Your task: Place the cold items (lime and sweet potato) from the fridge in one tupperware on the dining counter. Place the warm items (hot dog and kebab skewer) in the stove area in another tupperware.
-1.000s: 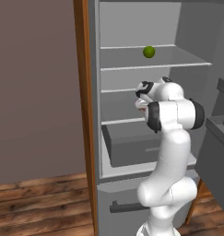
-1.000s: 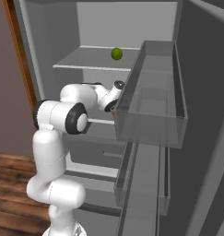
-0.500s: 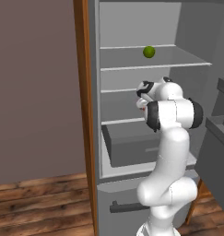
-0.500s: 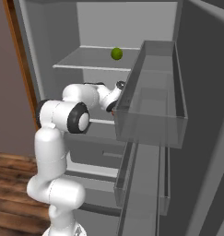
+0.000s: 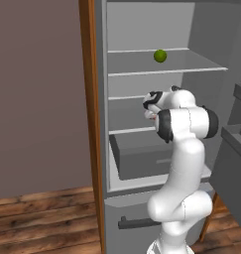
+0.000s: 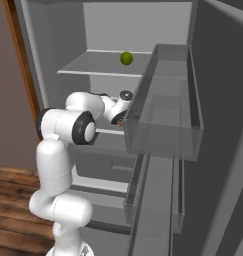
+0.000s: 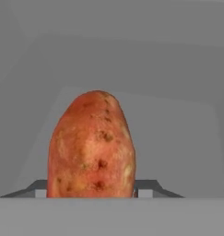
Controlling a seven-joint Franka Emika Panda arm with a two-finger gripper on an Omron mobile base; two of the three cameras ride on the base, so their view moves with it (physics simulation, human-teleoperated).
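Reaching into open grey fridge [image 5: 201, 104], centre frame, white arm's gripper [image 7: 90, 193] has jaws clamped on reddish-brown oval sweet potato [image 7: 91, 145] at middle shelf. Small round green lime [image 5: 160, 55] sits on upper shelf, upper centre.

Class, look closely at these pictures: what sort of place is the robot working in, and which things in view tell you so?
Most likely a home kitchen, at an open fridge. The fridge has shelves and a door bin; a lime sits on the upper shelf, a sweet potato stands between the gripper's fingers, and the floor is wooden.
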